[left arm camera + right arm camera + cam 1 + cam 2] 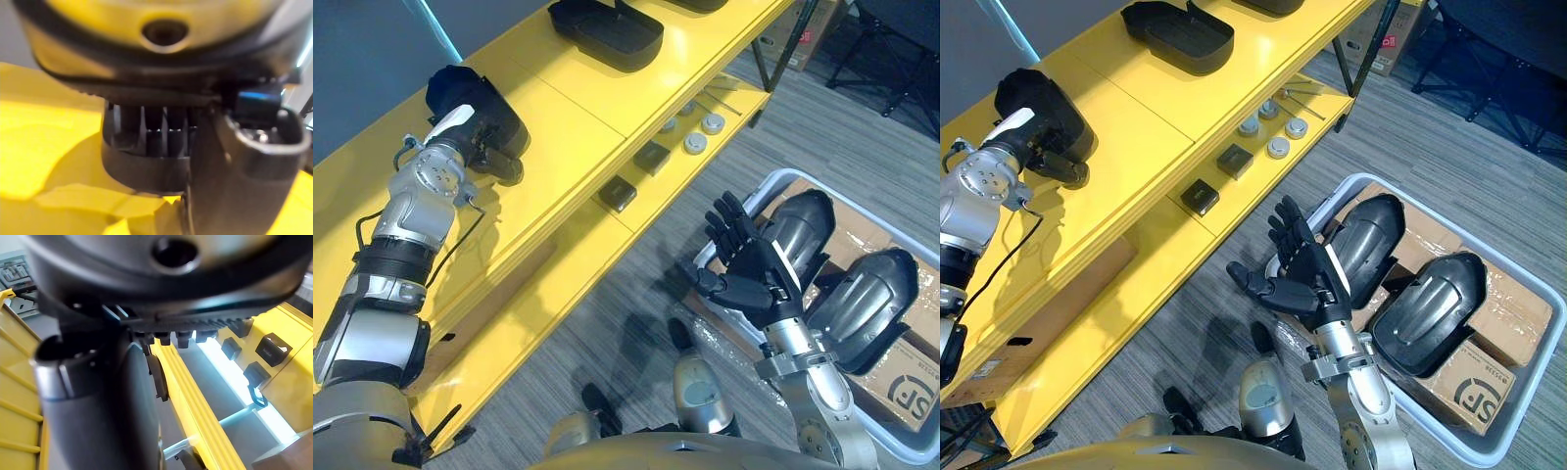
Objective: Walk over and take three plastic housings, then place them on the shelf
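Black plastic, likely light, stiff and slick: we would grip along a rim. Our left hand (489, 157) curls round one housing (494, 110) on the yellow shelf (568, 147), and another housing (607, 34) lies farther along. Our right hand (749, 259) hangs empty, fingers spread. The pale bin (773, 182) holds two more housings (867, 299) on cardboard (901, 382).

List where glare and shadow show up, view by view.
Left eye view: glare streaks on the housings in the bin. Right eye view: the lower shelf is shaded under the top board. Right wrist view: a washed-out bright strip beside the yellow rail.
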